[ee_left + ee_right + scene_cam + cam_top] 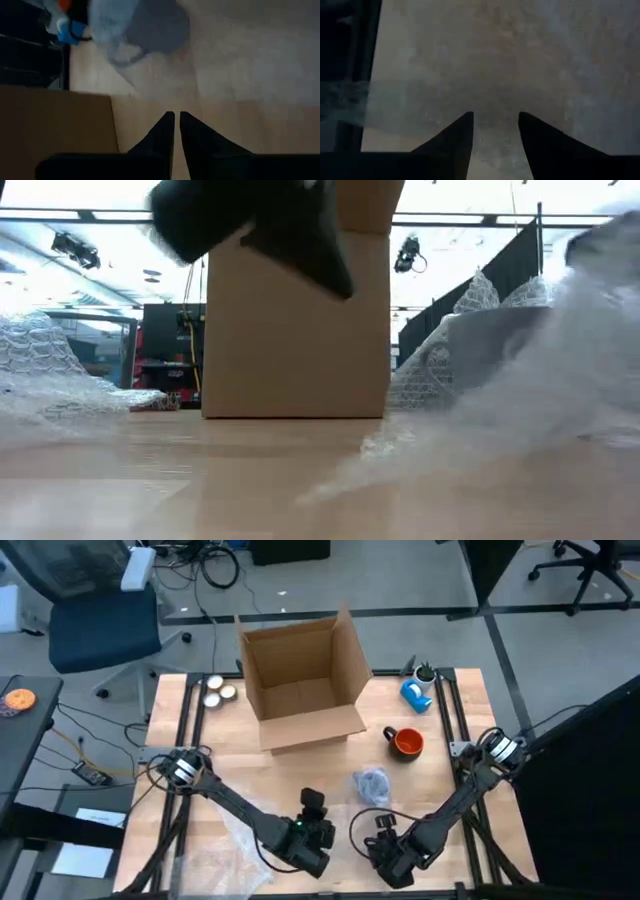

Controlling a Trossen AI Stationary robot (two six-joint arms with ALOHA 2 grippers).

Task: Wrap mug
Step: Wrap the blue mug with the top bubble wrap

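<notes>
At about two o'clock on the table (250, 785), well clear of both arms, the orange mug (407, 742) stands unwrapped, with a grey mug in clear bubble wrap (372, 784) near it at its seven o'clock and the open cardboard box (300, 680) at its ten. The left hand (313, 808), fingers nearly together and empty, and the right hand (383, 829), fingers narrowly apart and empty, hover near six o'clock by the clear bubble wrap (225, 845). Wrapping looks barely begun; next likely calls for gripping a sheet and folding it over the grey mug
</notes>
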